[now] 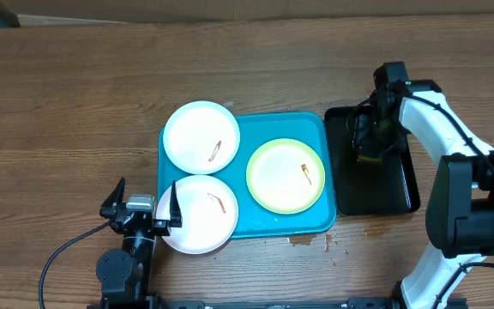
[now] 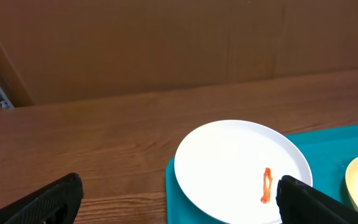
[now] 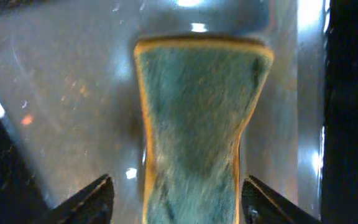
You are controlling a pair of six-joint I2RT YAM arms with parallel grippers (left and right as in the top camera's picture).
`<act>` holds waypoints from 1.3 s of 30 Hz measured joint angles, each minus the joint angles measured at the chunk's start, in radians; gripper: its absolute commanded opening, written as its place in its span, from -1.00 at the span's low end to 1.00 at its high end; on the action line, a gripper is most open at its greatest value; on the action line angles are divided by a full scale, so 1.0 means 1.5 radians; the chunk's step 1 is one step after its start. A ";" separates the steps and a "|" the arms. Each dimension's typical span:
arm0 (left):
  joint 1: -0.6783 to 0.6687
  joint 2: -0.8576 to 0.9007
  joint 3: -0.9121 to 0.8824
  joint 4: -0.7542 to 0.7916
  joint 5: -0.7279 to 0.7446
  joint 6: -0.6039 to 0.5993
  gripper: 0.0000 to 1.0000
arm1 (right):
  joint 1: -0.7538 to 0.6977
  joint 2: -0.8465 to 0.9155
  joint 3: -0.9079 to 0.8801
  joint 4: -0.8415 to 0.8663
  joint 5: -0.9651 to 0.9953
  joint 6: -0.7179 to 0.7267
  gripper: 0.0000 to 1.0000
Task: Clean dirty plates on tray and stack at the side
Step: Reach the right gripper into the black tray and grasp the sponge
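Observation:
The turquoise tray [image 1: 316,219] holds three plates. A white plate [image 1: 201,137] lies at its back left, a second white plate [image 1: 204,215] at the front left, and a green-rimmed plate [image 1: 286,175] on the right. Each carries a small reddish smear. My left gripper [image 1: 144,204] stands open at the front-left plate's edge. In the left wrist view the left gripper [image 2: 179,186] frames a white plate [image 2: 235,162] with a red smear [image 2: 266,185]. My right gripper [image 3: 178,183] straddles a green-and-yellow sponge [image 3: 197,124] with a gap on each side.
A narrow black tray [image 1: 401,184] sits right of the turquoise tray, under the right gripper [image 1: 371,142]. A small wet patch [image 1: 303,240] marks the wood in front of the turquoise tray. A cardboard wall rises behind the table.

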 measured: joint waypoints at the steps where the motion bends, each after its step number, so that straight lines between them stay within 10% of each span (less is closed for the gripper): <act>1: 0.000 0.000 0.000 0.000 0.000 0.000 1.00 | 0.000 0.000 -0.009 0.017 0.005 0.001 0.39; 8: 0.000 0.000 0.000 0.000 0.000 0.000 1.00 | 0.000 0.000 -0.048 0.077 0.021 0.004 0.21; 11: 0.000 0.000 0.000 0.000 0.000 0.000 1.00 | 0.000 0.000 -0.058 0.092 0.023 0.004 -0.34; 19: 0.000 0.000 0.000 0.000 0.000 0.000 0.99 | 0.000 0.000 -0.065 0.096 0.024 0.007 -0.47; 25: 0.000 0.000 0.000 0.000 0.000 0.000 1.00 | 0.000 0.000 -0.065 0.093 0.024 0.009 -0.22; 30: 0.000 0.000 0.000 0.000 0.000 0.000 1.00 | 0.000 0.000 -0.065 0.104 0.018 0.020 -0.62; 39: 0.000 0.000 0.000 0.000 0.000 0.000 1.00 | 0.000 0.000 -0.065 0.096 0.007 0.067 -0.64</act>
